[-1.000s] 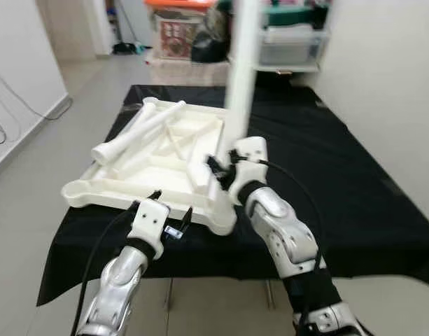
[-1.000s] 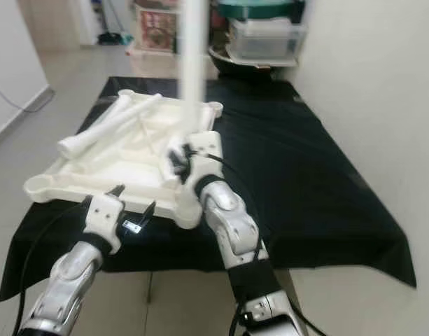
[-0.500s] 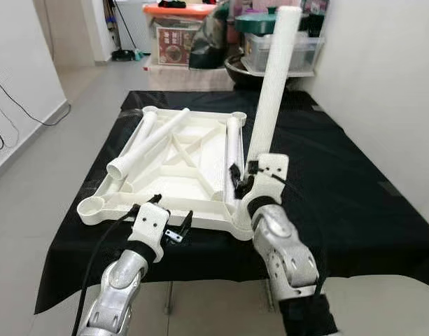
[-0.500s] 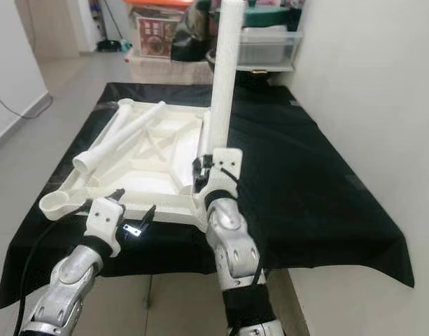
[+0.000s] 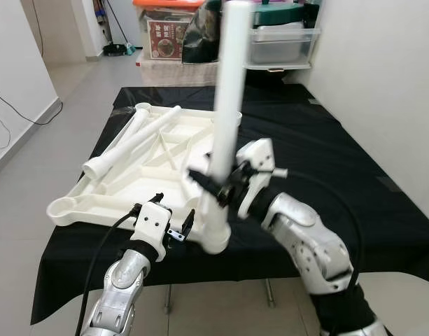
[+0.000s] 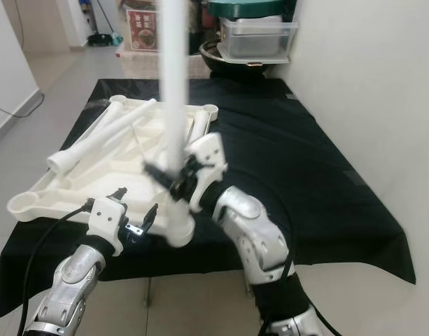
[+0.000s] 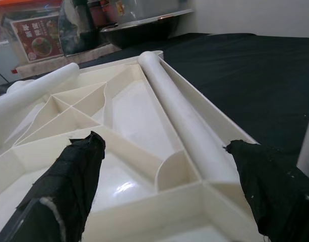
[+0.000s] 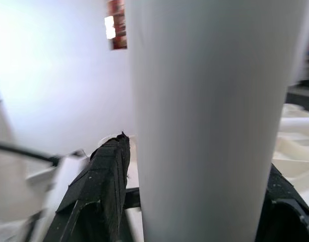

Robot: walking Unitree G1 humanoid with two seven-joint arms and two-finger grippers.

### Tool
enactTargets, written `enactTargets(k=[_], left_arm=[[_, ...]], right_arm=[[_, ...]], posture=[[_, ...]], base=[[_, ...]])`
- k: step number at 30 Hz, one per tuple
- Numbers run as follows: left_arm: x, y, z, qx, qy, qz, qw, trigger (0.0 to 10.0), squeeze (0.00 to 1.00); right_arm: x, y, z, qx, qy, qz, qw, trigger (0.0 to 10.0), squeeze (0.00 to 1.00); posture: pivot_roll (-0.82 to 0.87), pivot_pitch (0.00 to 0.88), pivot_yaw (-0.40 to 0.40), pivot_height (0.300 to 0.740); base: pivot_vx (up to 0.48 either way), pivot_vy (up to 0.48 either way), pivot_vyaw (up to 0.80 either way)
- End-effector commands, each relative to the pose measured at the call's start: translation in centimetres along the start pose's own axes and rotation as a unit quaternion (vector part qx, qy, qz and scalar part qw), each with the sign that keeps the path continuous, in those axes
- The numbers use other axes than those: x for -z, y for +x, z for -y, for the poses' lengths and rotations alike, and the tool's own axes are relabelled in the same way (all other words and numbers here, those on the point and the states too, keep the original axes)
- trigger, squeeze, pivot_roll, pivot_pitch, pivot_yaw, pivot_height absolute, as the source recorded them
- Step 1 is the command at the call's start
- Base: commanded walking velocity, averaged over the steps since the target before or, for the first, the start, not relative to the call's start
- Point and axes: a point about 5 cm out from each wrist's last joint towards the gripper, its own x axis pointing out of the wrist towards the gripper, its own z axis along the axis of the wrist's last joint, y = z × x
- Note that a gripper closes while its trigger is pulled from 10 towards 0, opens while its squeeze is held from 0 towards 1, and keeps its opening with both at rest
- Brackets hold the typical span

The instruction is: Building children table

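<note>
A white tabletop (image 5: 130, 183) lies upside down on a black-covered table (image 5: 319, 161). My right gripper (image 5: 218, 186) is shut on a white leg tube (image 5: 228, 91), held nearly upright. Its lower end is at the tabletop's near right corner socket (image 5: 215, 239); motion blur hides whether it is seated. In the right wrist view the tube (image 8: 209, 121) sits between the black fingers (image 8: 106, 186). My left gripper (image 5: 172, 211) is open just short of the tabletop's front edge, holding nothing. Two loose legs (image 5: 134, 140) lie across the left side, and another (image 7: 179, 111) lies along the right rim.
Plastic storage boxes (image 5: 280, 42) and a printed box (image 5: 173, 38) stand behind the table. A white wall (image 5: 382, 84) runs close along the right. Tiled floor (image 5: 53, 133) lies open to the left, with a cable (image 5: 8, 112) by the wall.
The right arm has swung the leg left at the tabletop's near right corner, and it stands straighter. The left gripper has stayed open at the front edge. The camera has shifted.
</note>
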Motion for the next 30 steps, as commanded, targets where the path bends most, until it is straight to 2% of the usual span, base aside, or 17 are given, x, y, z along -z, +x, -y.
enactTargets(k=[1, 2, 3, 6, 8, 9, 11, 15, 16, 19, 20, 22, 23, 26, 27, 28, 30], left_arm=[[0.2, -0.3, -0.1, -0.002, -0.001, -0.001, 1.0, 10.0, 0.0], [0.2, -0.3, -0.1, -0.002, -0.001, -0.001, 1.0, 10.0, 0.0], [0.2, -0.5, -0.3, -0.006, 0.0, -0.002, 1.0, 10.0, 0.0], [0.3, -0.8, -0.6, -0.011, 0.001, -0.004, 1.0, 10.0, 0.0], [0.4, -1.0, -0.7, -0.012, 0.001, -0.005, 1.0, 10.0, 0.0], [0.4, -1.0, -0.7, -0.012, 0.001, -0.005, 1.0, 10.0, 0.0], [0.4, -1.1, -0.7, -0.012, 0.002, -0.006, 1.0, 10.0, 0.0], [0.4, -1.1, -0.6, -0.01, 0.002, -0.006, 1.0, 10.0, 0.0], [0.5, -1.1, -0.5, -0.008, 0.002, -0.006, 1.0, 10.0, 0.0], [0.5, -1.0, -0.4, -0.005, 0.001, -0.007, 1.0, 10.0, 0.0], [0.4, -1.1, -0.1, 0.007, -0.002, -0.005, 1.0, 10.0, 0.0], [0.4, -1.1, 0.1, 0.015, -0.004, -0.003, 1.0, 10.0, 0.0], [0.4, -1.3, 0.5, 0.03, -0.008, -0.003, 1.0, 10.0, 0.0], [0.4, -1.6, 1.1, 0.051, -0.013, -0.004, 0.999, 10.0, 0.0], [0.4, -1.9, 1.5, 0.069, -0.017, -0.002, 0.997, 10.0, 0.0], [0.4, -2.3, 2.1, 0.093, -0.019, -0.001, 0.996, 10.0, 0.0], [0.4, -2.5, 2.5, 0.109, -0.021, -0.001, 0.994, 10.0, 0.0]], right_arm=[[1.4, 0.3, -0.3, -0.011, -0.007, -0.029, 0.999, 5.9, 0.0], [1.4, 0.3, -0.3, -0.011, -0.007, -0.029, 0.999, 5.9, 0.0], [2.2, 0.6, 0.7, 0.036, -0.01, -0.047, 0.998, 0.0, 0.0], [3.5, 0.6, 3.8, 0.179, -0.003, -0.085, 0.98, 0.0, 0.0], [4.5, -1.4, 7.7, 0.376, 0.012, -0.109, 0.92, 0.0, 0.0], [4.5, -1.4, 7.7, 0.376, 0.012, -0.109, 0.92, 0.0, 0.0], [4.8, -4.1, 9.5, 0.498, 0.026, -0.105, 0.86, 0.0, 0.0], [4.8, -5.5, 9.7, 0.54, 0.034, -0.1, 0.835, 0.0, 0.0], [5.0, -5.5, 9.5, 0.545, 0.04, -0.1, 0.831, 10.0, 0.0], [4.6, -4.6, 8.7, 0.517, 0.042, -0.087, 0.851, 10.0, 0.0], [4.0, -3.5, 7.7, 0.475, 0.04, -0.061, 0.877, 10.0, 0.0], [3.5, -2.7, 7.1, 0.448, 0.036, -0.041, 0.892, 10.0, 0.0], [2.9, -2.0, 6.6, 0.423, 0.032, -0.023, 0.905, 10.0, 1.0], [2.3, -1.1, 6.4, 0.403, 0.032, -0.008, 0.915, 10.0, 1.0], [1.9, -0.6, 6.3, 0.374, 0.035, -0.003, 0.927, 10.0, 0.14], [1.4, -0.1, 6.0, 0.337, 0.041, 0.005, 0.941, 10.0, 0.0], [1.1, 0.1, 5.8, 0.311, 0.046, 0.011, 0.949, 10.0, 0.0]], posture=[[0.05, 0.0, -0.06, 0.74], [0.05, 0.0, -0.06, 0.74], [0.05, 0.0, -0.06, 0.74], [0.05, 0.0, -0.06, 0.74], [0.05, 0.0, -0.06, 0.74], [0.05, 0.0, -0.06, 0.74], [0.05, 0.0, -0.053, 0.74], [0.04, 0.0, -0.045, 0.74], [0.03, 0.0, -0.044, 0.74], [0.03, 0.0, -0.042, 0.74], [0.03, 0.0, -0.042, 0.74], [0.03, 0.0, -0.043, 0.74], [0.04, 0.0, -0.047, 0.74], [0.04, 0.0, -0.047, 0.74], [0.04, 0.0, -0.048, 0.74], [0.04, 0.0, -0.049, 0.74], [0.04, 0.0, -0.049, 0.74]], base=[[0.0, 0.0, 0.0], [0.0, 0.0, 0.0], [0.0, 0.0, 0.0], [0.0, 0.0, 0.0], [0.0, 0.0, 0.0], [0.0, 0.0, 0.0], [0.0, 0.0, 0.0], [0.0, 0.0, 0.0], [0.0, 0.0, 0.0], [0.0, 0.0, 0.0], [0.0, 0.0, 0.0], [0.0, 0.0, 0.0], [0.0, 0.0, 0.0], [0.0, 0.0, 0.0], [0.0, 0.0, 0.0], [0.0, 0.0, 0.0], [0.0, 0.0, 0.0]])
